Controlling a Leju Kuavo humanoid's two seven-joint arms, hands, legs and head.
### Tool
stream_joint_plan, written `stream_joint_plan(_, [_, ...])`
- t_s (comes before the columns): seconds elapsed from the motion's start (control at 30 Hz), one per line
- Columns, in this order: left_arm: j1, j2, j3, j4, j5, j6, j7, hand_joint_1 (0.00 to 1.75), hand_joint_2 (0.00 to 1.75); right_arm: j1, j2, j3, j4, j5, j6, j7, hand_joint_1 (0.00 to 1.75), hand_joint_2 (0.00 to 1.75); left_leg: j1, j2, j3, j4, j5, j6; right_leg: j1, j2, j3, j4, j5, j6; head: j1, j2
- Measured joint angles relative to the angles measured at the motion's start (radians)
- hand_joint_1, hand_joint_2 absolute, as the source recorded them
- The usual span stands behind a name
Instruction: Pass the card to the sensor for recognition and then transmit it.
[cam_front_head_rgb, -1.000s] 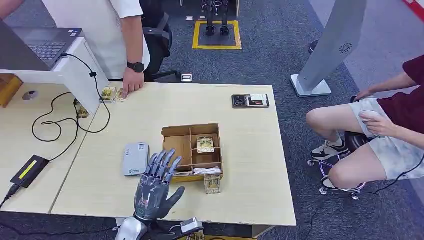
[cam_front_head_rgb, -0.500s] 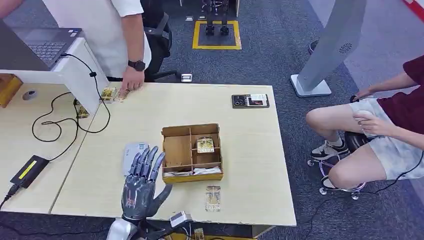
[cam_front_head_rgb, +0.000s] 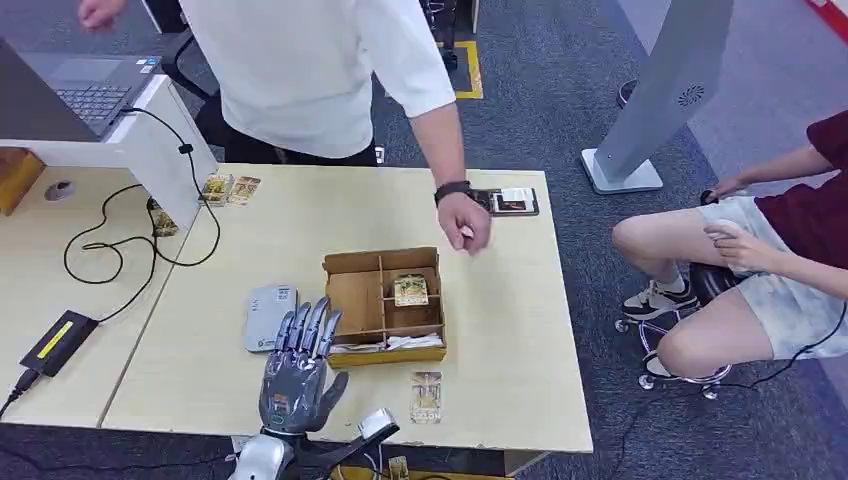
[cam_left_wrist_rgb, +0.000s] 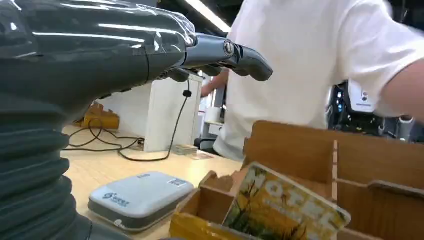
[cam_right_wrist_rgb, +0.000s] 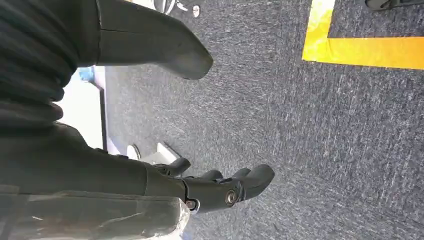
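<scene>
My left hand (cam_front_head_rgb: 298, 366) hovers open over the table's near edge, fingers spread, holding nothing. It sits between the grey-white sensor (cam_front_head_rgb: 270, 317) and the brown divided box (cam_front_head_rgb: 352, 295). One yellow card (cam_front_head_rgb: 426, 397) lies flat on the table in front of the box, to the right of my hand. Another card (cam_front_head_rgb: 410, 290) rests in a box compartment. In the left wrist view my left hand (cam_left_wrist_rgb: 150, 55) reaches above the sensor (cam_left_wrist_rgb: 140, 199), and a yellow card (cam_left_wrist_rgb: 282, 212) leans in the box (cam_left_wrist_rgb: 295, 150). My right hand (cam_right_wrist_rgb: 200, 192) hangs open over the carpet.
A person in a white shirt leans over the far side, a hand (cam_front_head_rgb: 466, 222) above the table just behind the box. A black device (cam_front_head_rgb: 510, 202) and loose cards (cam_front_head_rgb: 230, 188) lie at the far edge. A seated person (cam_front_head_rgb: 770, 260) is at the right. Cables (cam_front_head_rgb: 110, 250) cross the left.
The standing person stepped from the far left to the middle and reached a hand toward the box. The front card went from leaning on the box to flat. My left hand drifted left, then slightly right.
</scene>
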Motion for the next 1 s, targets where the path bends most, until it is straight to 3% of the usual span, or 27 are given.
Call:
stream_joint_plan(0.1, [-0.021, 0.018, -0.043, 0.038, 0.009, 0.000, 0.005, 0.00, 1.75, -0.003, 0.000, 0.003, 0.000, 0.000, 0.002, 0.003, 0.00, 1.75, 0.000, 0.000, 0.000, 0.000, 0.000, 0.000, 0.000, 0.000, 0.000, 0.000, 0.000, 0.000, 0.000, 0.000])
stream_joint_plan(0.23, [-0.034, 0.037, -0.086, 0.069, 0.077, 0.000, -0.056, 0.00, 1.75, -0.008, 0.000, 0.011, 0.000, 0.000, 0.004, 0.003, 0.00, 1.75, 0.000, 0.000, 0.000, 0.000, 0.000, 0.000, 0.000, 0.000, 0.000, 0.000, 0.000, 0.000, 0.000, 0.000])
stream_joint_plan(0.37, [-0.043, 0.050, -0.108, 0.082, 0.098, 0.000, -0.072, 0.00, 1.75, -0.010, 0.000, 0.016, 0.000, 0.000, 0.004, 0.003, 0.00, 1.75, 0.000, 0.000, 0.000, 0.000, 0.000, 0.000, 0.000, 0.000, 0.000, 0.000, 0.000, 0.000, 0.000, 0.000])
stream_joint_plan(1.0, [-0.051, 0.066, -0.124, 0.106, 0.109, 0.000, -0.088, 0.00, 1.75, -0.010, 0.000, 0.020, 0.000, 0.000, 0.006, 0.003, 0.00, 1.75, 0.000, 0.000, 0.000, 0.000, 0.000, 0.000, 0.000, 0.000, 0.000, 0.000, 0.000, 0.000, 0.000, 0.000])
